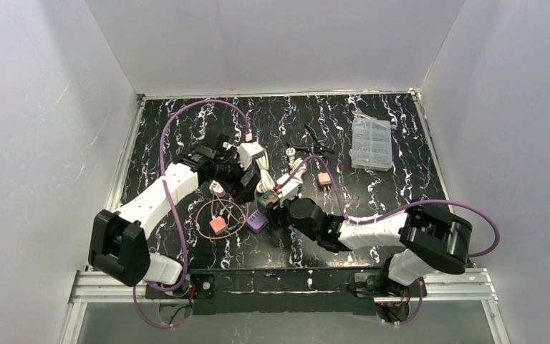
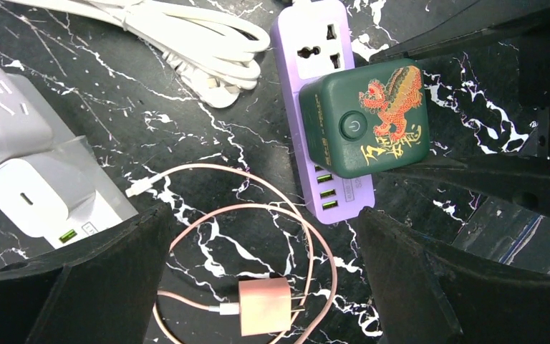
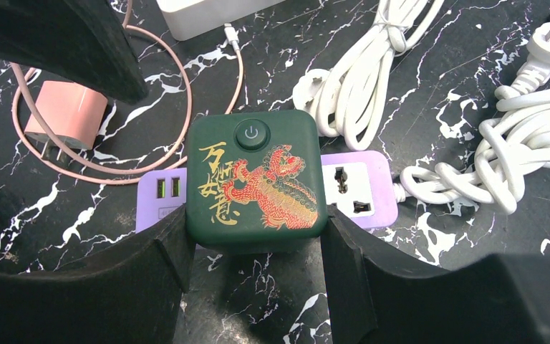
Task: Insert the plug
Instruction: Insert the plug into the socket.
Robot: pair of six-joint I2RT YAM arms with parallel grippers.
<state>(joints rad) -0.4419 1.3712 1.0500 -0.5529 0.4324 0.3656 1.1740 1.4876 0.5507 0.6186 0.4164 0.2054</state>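
Green plug cube (image 3: pixel 256 179) above purple power strip (image 3: pixel 159 211) — pinched by the low, outstretched right gripper (image 3: pixel 254 240) — left gripper (image 2: pixel 261 218) spread wide.

Black marbled table (image 1: pixel 394 190); power strip (image 2: pixel 314 43), cables (image 3: pixel 537 136)

Cube plug (image 3: pixel 256 183) is held above the power strip (image 3: pixel 362 188)

The table (image 2: pixel 150 115) is showing black marble with white veins running across it. The plug cube (image 3: pixel 256 183) is wearing dark green, carrying a red-and-gold dragon and gold characters. The power strip (image 3: pixel 159 204) is showing lilac, with a white socket face and green USB ports. The wall charger (image 2: pixel 263 307) is showing pale pink, the coiled cords (image 3: pixel 537 136) white, and the left claw (image 2: pixel 263 215) and right claw (image 3: pixel 254 247) black.
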